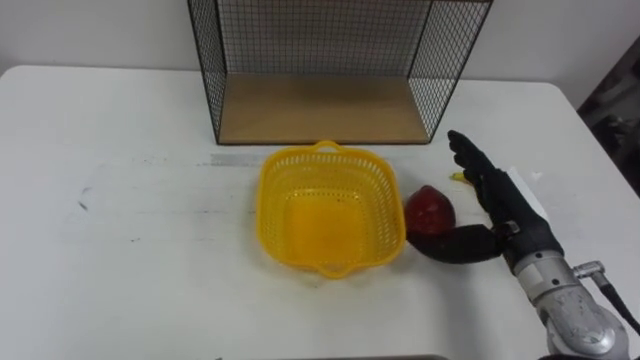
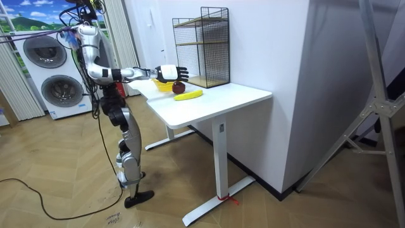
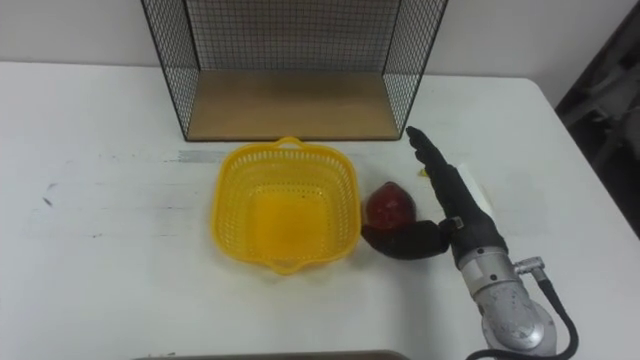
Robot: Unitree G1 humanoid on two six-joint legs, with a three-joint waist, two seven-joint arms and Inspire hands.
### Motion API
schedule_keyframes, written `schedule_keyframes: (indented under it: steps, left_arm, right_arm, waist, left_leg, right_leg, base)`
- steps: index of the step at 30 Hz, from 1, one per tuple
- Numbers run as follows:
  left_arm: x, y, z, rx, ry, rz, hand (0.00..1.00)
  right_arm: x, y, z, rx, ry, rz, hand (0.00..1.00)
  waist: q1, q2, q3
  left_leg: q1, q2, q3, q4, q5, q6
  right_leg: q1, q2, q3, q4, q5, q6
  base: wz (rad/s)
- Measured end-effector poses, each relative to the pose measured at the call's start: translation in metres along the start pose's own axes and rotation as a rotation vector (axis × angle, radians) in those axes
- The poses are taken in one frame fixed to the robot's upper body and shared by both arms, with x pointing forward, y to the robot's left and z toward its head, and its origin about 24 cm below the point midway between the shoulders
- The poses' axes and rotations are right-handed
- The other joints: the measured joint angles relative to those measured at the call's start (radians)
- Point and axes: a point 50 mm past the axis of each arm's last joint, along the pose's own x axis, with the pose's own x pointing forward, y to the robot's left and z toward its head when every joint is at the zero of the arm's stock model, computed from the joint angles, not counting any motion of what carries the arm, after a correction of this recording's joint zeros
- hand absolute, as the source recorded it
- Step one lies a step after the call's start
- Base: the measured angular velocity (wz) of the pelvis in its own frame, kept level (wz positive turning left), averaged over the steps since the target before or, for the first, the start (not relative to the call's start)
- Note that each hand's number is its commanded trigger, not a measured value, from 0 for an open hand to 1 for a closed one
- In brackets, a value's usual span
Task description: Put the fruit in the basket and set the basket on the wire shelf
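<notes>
An empty yellow basket (image 1: 325, 210) sits mid-table, just in front of the wire shelf (image 1: 320, 110) with its wooden floor. A dark red apple (image 1: 428, 208) lies on the table right of the basket. My right hand (image 1: 500, 200) lies beside the apple on its right. Its fingers are straight and point toward the shelf, and its thumb (image 1: 455, 245) curves along the apple's near side. A yellow banana (image 2: 188, 95) lies on the table nearer than the hand in the room view. In the left eye view just its tip (image 1: 458, 177) peeks out from behind the fingers.
The white table (image 1: 120, 200) has bare surface left of the basket. The shelf has an upper level (image 2: 193, 43) and stands against the wall. In the room view I stand at the table's long side, with washing machines (image 2: 54, 82) behind me.
</notes>
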Motion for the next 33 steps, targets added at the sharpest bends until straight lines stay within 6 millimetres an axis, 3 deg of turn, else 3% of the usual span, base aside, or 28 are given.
schedule_keyframes:
  steps: [33]
  left_arm:
    - [0.000,0.001,0.002,0.018,-0.008,0.001,0.00]
  right_arm:
    - [-0.002,0.003,-0.020,0.013,0.084,0.038,0.00]
  waist:
    - [0.006,-0.011,0.0045]
  left_leg:
    - [0.006,-0.001,-0.022,0.003,0.000,0.000]
  right_leg:
    - [0.018,-0.002,-0.024,-0.015,0.001,-0.001]
  base:
    - [0.02]
